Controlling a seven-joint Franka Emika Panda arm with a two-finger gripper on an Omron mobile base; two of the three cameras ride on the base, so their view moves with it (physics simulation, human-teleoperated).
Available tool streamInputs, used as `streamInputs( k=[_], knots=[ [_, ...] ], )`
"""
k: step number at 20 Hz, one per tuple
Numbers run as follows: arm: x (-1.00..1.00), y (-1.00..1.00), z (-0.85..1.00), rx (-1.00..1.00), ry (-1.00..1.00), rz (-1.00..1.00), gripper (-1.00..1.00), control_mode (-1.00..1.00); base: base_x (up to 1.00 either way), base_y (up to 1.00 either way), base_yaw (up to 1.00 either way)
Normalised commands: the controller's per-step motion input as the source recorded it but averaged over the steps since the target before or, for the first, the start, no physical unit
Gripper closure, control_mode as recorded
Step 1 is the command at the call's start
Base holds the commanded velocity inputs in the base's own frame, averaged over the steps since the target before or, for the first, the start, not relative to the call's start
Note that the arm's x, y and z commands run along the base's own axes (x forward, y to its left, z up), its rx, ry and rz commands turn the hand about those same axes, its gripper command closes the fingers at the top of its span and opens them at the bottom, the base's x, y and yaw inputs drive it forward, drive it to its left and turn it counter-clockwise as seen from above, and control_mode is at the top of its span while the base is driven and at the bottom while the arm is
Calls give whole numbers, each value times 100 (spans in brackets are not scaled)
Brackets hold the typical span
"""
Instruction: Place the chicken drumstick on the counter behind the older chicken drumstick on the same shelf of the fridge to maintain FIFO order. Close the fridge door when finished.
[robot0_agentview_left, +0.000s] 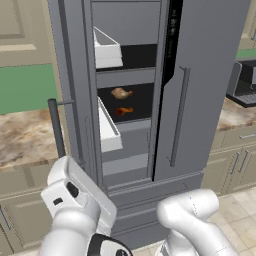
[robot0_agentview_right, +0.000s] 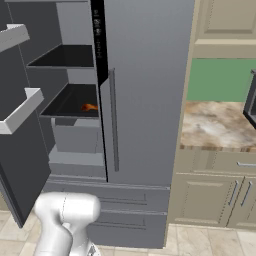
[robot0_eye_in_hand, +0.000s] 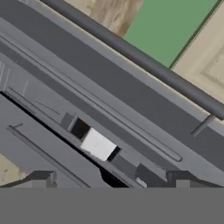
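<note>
Behind the older chicken drumstick (robot0_agentview_left: 124, 110) on the shelf (robot0_agentview_left: 131, 119) sits the chicken drumstick (robot0_agentview_left: 120, 93); empty fingers (robot0_eye_in_hand: 113, 177) spread wide beside the open fridge door (robot0_agentview_left: 75, 90), bar handle (robot0_eye_in_hand: 144, 61) just ahead.

Tan chicken drumstick (robot0_agentview_left: 120, 93) behind orange older chicken drumstick (robot0_agentview_left: 124, 110), door open.
</note>
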Motion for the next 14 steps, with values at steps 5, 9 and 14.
streamInputs(
  k=[5, 9, 14],
  knots=[
    [79, 10, -15, -8, 11, -16, -100, -100, 0, 0, 0],
    [83, 14, -20, -7, 11, -15, -100, -100, 0, 0, 0],
    [30, 44, -20, -14, -1, -8, -100, -100, 0, 0, 0]
  ],
)
